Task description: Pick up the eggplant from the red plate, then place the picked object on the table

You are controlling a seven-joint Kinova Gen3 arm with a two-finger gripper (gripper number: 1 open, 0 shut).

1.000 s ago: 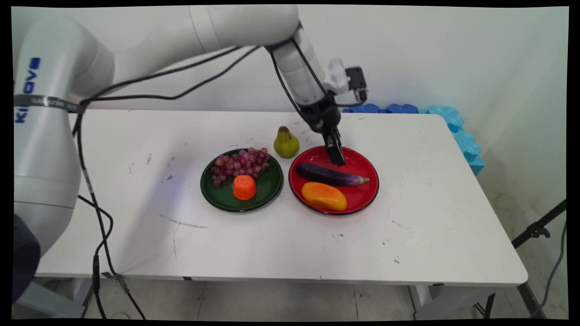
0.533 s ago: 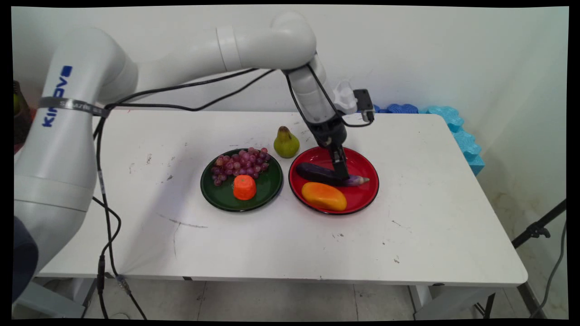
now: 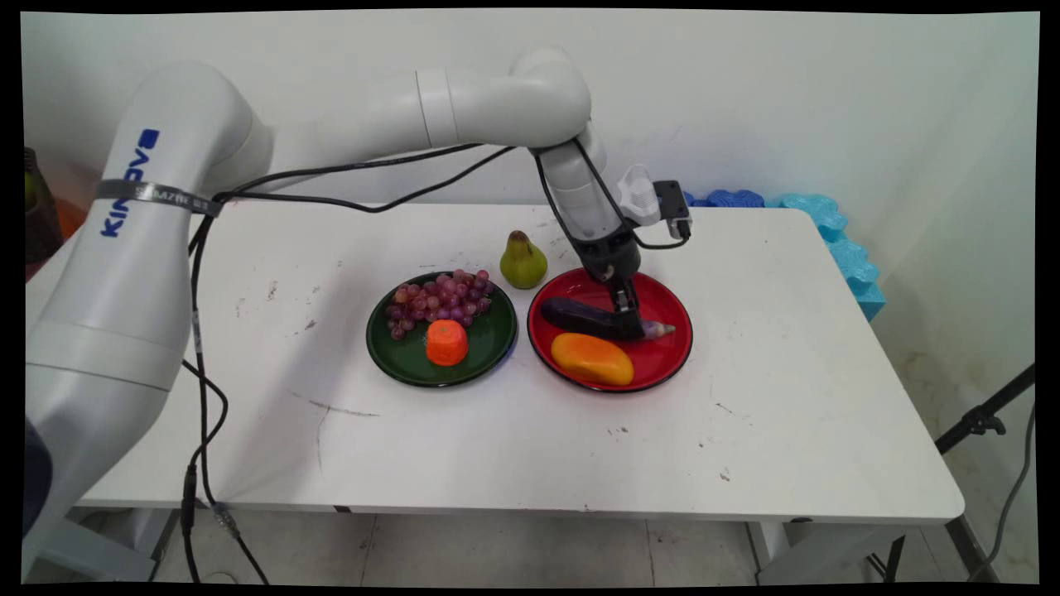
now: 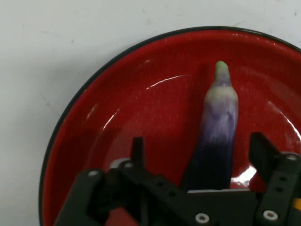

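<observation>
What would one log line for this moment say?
gripper: open, astride eggplant | eggplant: on red plate beside mango | green plate: grapes, orange piece | pear: on table

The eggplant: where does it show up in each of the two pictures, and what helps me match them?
Main view: the eggplant lies across the red plate, right of centre, behind an orange fruit.
Hand view: the eggplant runs up from the bottom centre, between the two fingers, pale tip pointing up.
Shared landmark: the red plate with its dark rim.
</observation>
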